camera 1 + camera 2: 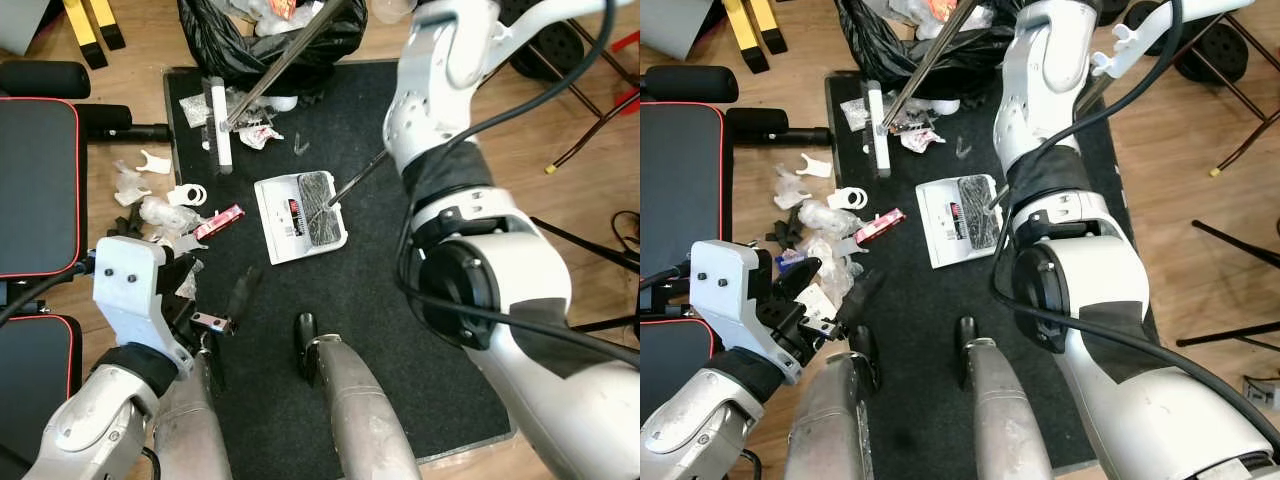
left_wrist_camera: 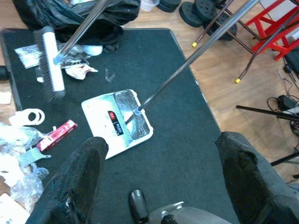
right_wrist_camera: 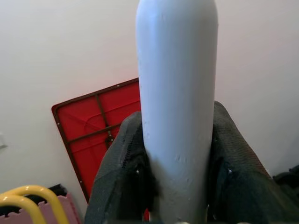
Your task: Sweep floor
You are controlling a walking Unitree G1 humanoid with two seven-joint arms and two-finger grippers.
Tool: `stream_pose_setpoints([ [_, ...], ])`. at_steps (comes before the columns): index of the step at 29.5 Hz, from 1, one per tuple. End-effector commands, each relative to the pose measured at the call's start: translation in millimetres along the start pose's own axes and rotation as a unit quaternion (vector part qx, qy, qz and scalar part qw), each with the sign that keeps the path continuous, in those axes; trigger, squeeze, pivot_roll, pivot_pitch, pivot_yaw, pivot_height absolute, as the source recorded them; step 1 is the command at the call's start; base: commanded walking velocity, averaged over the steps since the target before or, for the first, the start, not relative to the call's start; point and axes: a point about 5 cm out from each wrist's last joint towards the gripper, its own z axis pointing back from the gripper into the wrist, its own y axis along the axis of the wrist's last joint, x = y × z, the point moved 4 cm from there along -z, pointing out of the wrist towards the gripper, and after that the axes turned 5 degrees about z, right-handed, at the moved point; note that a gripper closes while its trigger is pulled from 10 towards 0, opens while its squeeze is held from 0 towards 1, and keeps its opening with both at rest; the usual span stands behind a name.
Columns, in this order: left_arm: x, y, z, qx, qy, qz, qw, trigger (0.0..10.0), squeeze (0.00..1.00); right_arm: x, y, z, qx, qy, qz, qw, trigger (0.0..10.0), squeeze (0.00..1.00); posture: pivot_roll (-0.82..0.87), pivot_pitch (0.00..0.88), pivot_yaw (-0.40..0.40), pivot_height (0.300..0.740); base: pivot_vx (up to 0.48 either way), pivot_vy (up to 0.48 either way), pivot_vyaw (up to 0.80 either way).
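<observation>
A white dustpan (image 1: 300, 216) lies on the black mat (image 1: 400, 330), with a dark, film-covered section and a thin pole rising toward my raised right arm (image 1: 440, 110). A broom head (image 1: 219, 124) rests at the mat's far left, its metal pole (image 1: 290, 55) leaning over a black rubbish bag (image 1: 270, 35). My right gripper (image 3: 177, 154) is shut on a pale round handle (image 3: 177, 70); I cannot tell which tool it belongs to. My left gripper (image 2: 163, 142) is raised and open above the mat's near left, holding nothing. Wrappers and plastic scraps (image 1: 160, 210), one red (image 1: 218, 222), lie on the mat's left edge and the wooden floor.
A black weight bench with red trim (image 1: 35, 190) stands at the left. Weight plates (image 1: 560, 45) and red and black stand legs (image 1: 600, 110) lie at the far right. My two legs (image 1: 360, 410) stand on the mat's near part. Cables (image 1: 625, 235) run at the right.
</observation>
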Motion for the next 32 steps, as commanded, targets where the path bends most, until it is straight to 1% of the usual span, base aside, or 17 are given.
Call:
stream_pose_setpoints([
  [1, 2.7, -4, 7.0, -0.016, 0.006, 0.007, 1.000, 10.0, 0.00, 7.1, 8, -2.9, 0.022, -0.036, -0.033, 0.999, 10.0, 0.00, -0.03, 0.585, -0.239, 0.740, 0.000, 0.000, 0.00],
  [5, 3.5, -4, 8.7, -0.017, 0.006, 0.007, 1.000, 10.0, 0.00, 7.9, 8, -3.5, 0.024, -0.042, -0.042, 0.998, 10.0, 0.00, -0.03, 0.589, -0.238, 0.740, 0.000, 0.000, 0.00],
  [7, 5.5, -3, 11.7, -0.018, 0.005, 0.007, 1.000, 10.0, 0.00, 9.4, 12, -7.1, 0.037, -0.055, -0.063, 0.996, 10.0, 0.00, -0.03, 0.599, -0.239, 0.740, 0.000, 0.000, 0.00],
  [9, 6.2, -3, 12.9, -0.017, 0.004, 0.007, 1.000, 10.0, 0.00, 9.7, 14, -8.5, 0.042, -0.059, -0.070, 0.995, 10.0, 0.00, -0.02, 0.602, -0.240, 0.740, 0.000, 0.000, 0.00],
  [11, 6.8, -3, 14.3, -0.017, 0.003, 0.007, 1.000, 10.0, 0.00, 10.9, 12, -9.4, 0.038, -0.077, -0.090, 0.992, 10.0, 0.00, -0.02, 0.603, -0.241, 0.740, 0.000, 0.000, 0.00],
  [13, 6.8, -3, 14.3, -0.017, 0.003, 0.007, 1.000, 10.0, 0.00, 10.9, 12, -9.4, 0.038, -0.077, -0.090, 0.992, 10.0, 0.00, -0.02, 0.603, -0.241, 0.740, 0.000, 0.000, 0.00],
  [14, 7.1, -3, 14.9, -0.017, 0.002, 0.008, 1.000, 10.0, 0.00, 10.8, 4, -6.1, 0.018, -0.085, -0.097, 0.991, 10.0, 0.00, -0.02, 0.608, -0.245, 0.740, 0.000, 0.000, 0.00],
  [15, 7.1, -3, 14.9, -0.017, 0.002, 0.008, 1.000, 10.0, 0.00, 10.8, 4, -6.1, 0.018, -0.085, -0.097, 0.991, 10.0, 0.00, -0.02, 0.608, -0.245, 0.740, 0.000, 0.000, 0.00],
  [16, 7.3, -3, 15.2, -0.017, 0.002, 0.008, 1.000, 10.0, 0.00, 9.3, -7, 1.1, -0.003, -0.084, -0.100, 0.991, 10.0, 0.00, -0.02, 0.609, -0.246, 0.740, 0.000, 0.000, 0.00],
  [17, 7.3, -3, 15.2, -0.017, 0.002, 0.008, 1.000, 10.0, 0.00, 9.3, -7, 1.1, -0.003, -0.084, -0.100, 0.991, 10.0, 0.00, -0.02, 0.609, -0.246, 0.740, 0.000, 0.000, 0.00],
  [19, 7.4, -4, 15.7, -0.017, 0.001, 0.009, 1.000, 10.0, 0.00, 8.6, -32, 23.9, -0.053, -0.072, -0.084, 0.992, 10.0, 0.00, -0.02, 0.614, -0.249, 0.740, 0.000, 0.000, 0.00],
  [20, 7.4, -4, 15.7, -0.017, 0.001, 0.009, 1.000, 10.0, 0.00, 8.6, -32, 23.9, -0.053, -0.072, -0.084, 0.992, 10.0, 0.00, -0.02, 0.614, -0.249, 0.740, 0.000, 0.000, 0.00],
  [22, 7.7, -4, 15.9, -0.017, 0.001, 0.010, 1.000, 10.0, 0.00, 13.7, -51, 46.4, -0.094, -0.052, -0.046, 0.993, 10.0, 0.00, -0.02, 0.614, -0.252, 0.740, 0.000, 0.000, 0.00],
  [23, 7.8, -4, 16.0, -0.017, 0.001, 0.011, 1.000, 10.0, 0.00, 15.8, -56, 52.0, -0.105, -0.046, -0.034, 0.993, 10.0, 0.00, -0.02, 0.614, -0.252, 0.740, 0.000, 0.000, 0.00],
  [27, 7.7, -3, 16.1, -0.016, 0.001, 0.011, 1.000, 10.0, 0.00, 20.0, -61, 57.6, -0.120, -0.046, -0.022, 0.992, 10.0, 0.00, -0.03, 0.615, -0.252, 0.740, 0.000, 0.000, 0.00],
  [29, 7.6, -3, 15.9, -0.016, 0.001, 0.011, 1.000, 10.0, 0.00, 22.6, -59, 55.5, -0.118, -0.040, -0.005, 0.992, 10.0, 0.00, -0.03, 0.614, -0.252, 0.740, 0.000, 0.000, 0.00],
  [32, 7.4, -3, 15.7, -0.017, 0.002, 0.011, 1.000, 10.0, 0.00, 24.4, -55, 50.8, -0.111, -0.041, 0.003, 0.993, 10.0, 0.00, -0.03, 0.610, -0.252, 0.740, 0.000, 0.000, 0.00],
])
